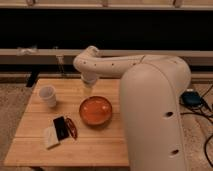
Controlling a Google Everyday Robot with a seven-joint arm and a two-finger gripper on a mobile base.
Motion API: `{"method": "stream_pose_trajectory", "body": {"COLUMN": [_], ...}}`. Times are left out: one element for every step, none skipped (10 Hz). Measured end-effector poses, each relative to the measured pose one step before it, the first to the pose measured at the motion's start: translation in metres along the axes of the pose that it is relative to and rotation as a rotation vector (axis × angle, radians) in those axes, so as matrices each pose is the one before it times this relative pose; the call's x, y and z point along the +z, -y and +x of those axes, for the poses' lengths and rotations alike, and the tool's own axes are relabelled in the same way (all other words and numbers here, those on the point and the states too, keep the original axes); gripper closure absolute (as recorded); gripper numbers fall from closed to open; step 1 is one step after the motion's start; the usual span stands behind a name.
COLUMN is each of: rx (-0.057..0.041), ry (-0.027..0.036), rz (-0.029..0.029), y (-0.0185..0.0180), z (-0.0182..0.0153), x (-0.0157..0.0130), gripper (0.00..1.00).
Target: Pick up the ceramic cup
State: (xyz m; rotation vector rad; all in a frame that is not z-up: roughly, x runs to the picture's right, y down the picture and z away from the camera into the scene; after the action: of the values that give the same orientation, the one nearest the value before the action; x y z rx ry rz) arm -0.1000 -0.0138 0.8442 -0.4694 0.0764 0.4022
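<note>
The ceramic cup (47,95) is small, white and handleless, and stands upright on the left part of the wooden table (75,155). My gripper (86,91) hangs down from the white arm's wrist above the table's middle. It is just behind the far left rim of the orange bowl (96,111) and well to the right of the cup. It holds nothing that I can see.
A black packet (60,127), a white packet (50,137) and a reddish item (71,128) lie at the front left. A slim bottle (61,64) is hidden behind my arm on the right of the table. My bulky white arm (155,100) covers the table's right side. Cables lie on the floor at the right.
</note>
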Motion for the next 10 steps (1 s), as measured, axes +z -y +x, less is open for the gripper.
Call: {"method": "stream_pose_trajectory", "body": {"rx": [-0.02154,-0.02683,-0.03286,-0.02039,-0.03227,-0.04052,-0.03340,-0.02706,-0.02888,-0.02630], "ry": [0.00173,0.00295,0.00548,0.00577,0.01062,0.01404,0.01078,0.00984,0.01299,0.00757], "rz": [0.00460,0.00143,-0.00076,-0.00609,-0.00590,-0.01002,-0.00559,-0.00426,-0.00716,-0.00552], "y": [-0.00045,-0.00068,0.00069,-0.00081,-0.00026,-0.00183,-0.00228,-0.00311,-0.00452,-0.00249], "z": [-0.01611,-0.01984,-0.02433,-0.01447,-0.02028,-0.02311,-0.01696,-0.01391,-0.01414,-0.00937], "x": [-0.00074,0.00051,0.00083,0.00057,0.00021,-0.00055,-0.00115,-0.00113,-0.00033,0.00080], "gripper": [0.20,0.20,0.20,0.20,0.20,0.20,0.20,0.20,0.20,0.20]}}
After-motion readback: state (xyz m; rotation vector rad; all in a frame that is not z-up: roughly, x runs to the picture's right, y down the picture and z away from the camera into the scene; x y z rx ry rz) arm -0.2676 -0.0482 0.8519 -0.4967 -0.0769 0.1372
